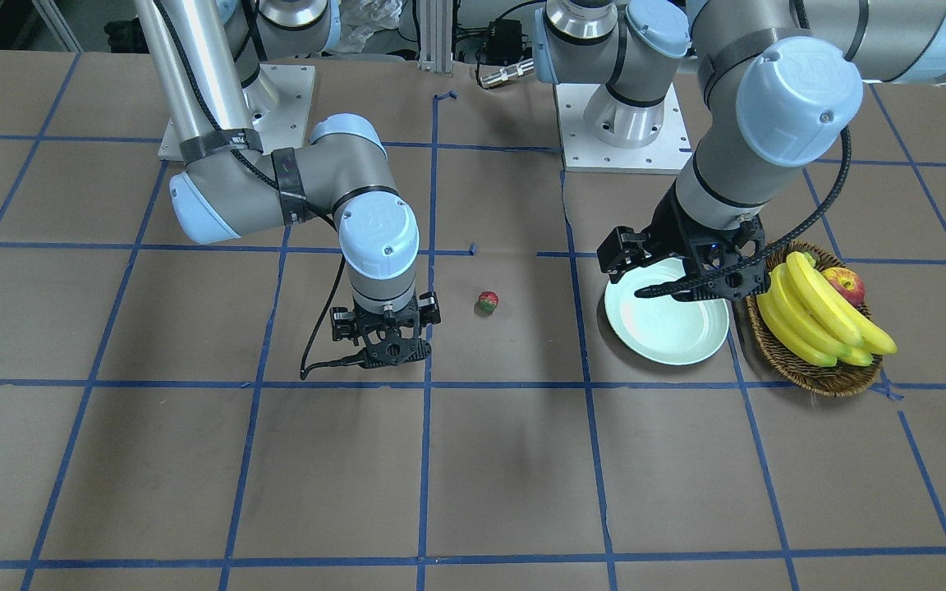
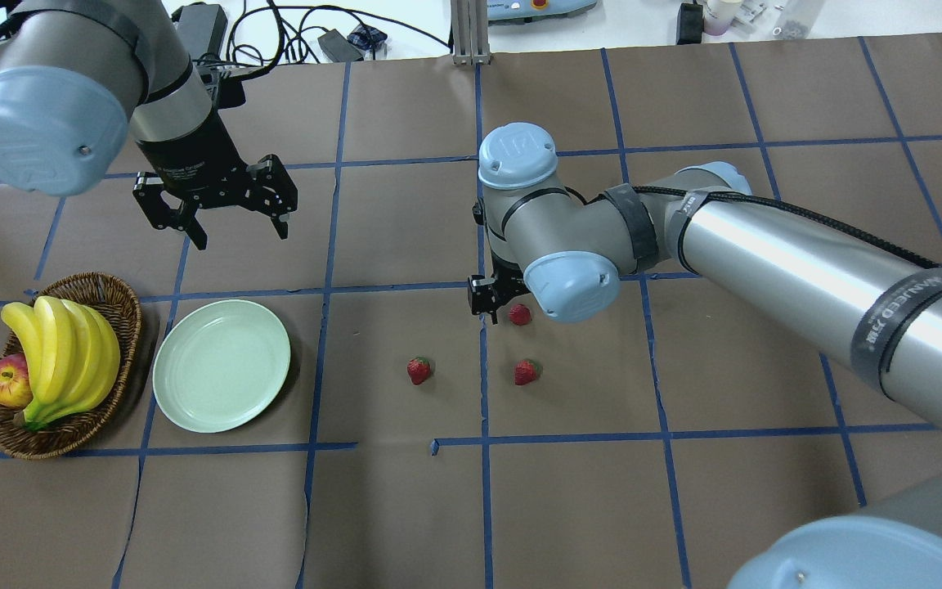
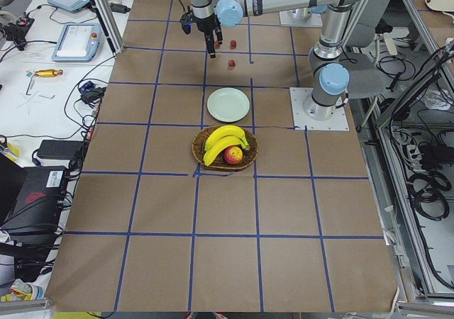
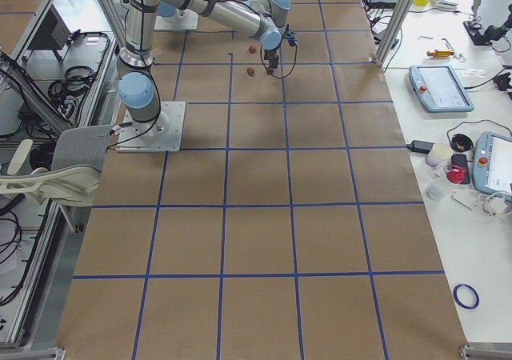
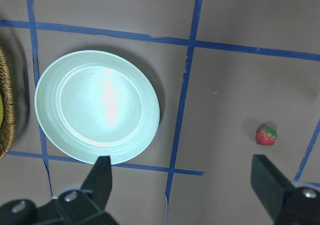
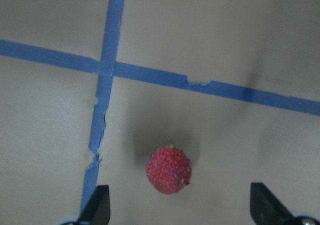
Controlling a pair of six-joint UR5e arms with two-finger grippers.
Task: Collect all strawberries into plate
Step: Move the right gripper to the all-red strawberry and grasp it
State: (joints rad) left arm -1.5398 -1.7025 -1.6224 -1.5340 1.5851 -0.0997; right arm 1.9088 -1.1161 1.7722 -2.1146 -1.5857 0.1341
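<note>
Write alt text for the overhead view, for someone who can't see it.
Three strawberries lie on a brown table gridded with blue tape, none on the empty green plate to their left. The right gripper hangs over one of them; the open left gripper hovers beyond the plate. A wicker basket holds bananas and an apple.

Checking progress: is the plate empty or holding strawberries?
Empty. The overhead and left wrist views show the plate with a bare green surface, and all three strawberries lie on the table outside it.
</note>
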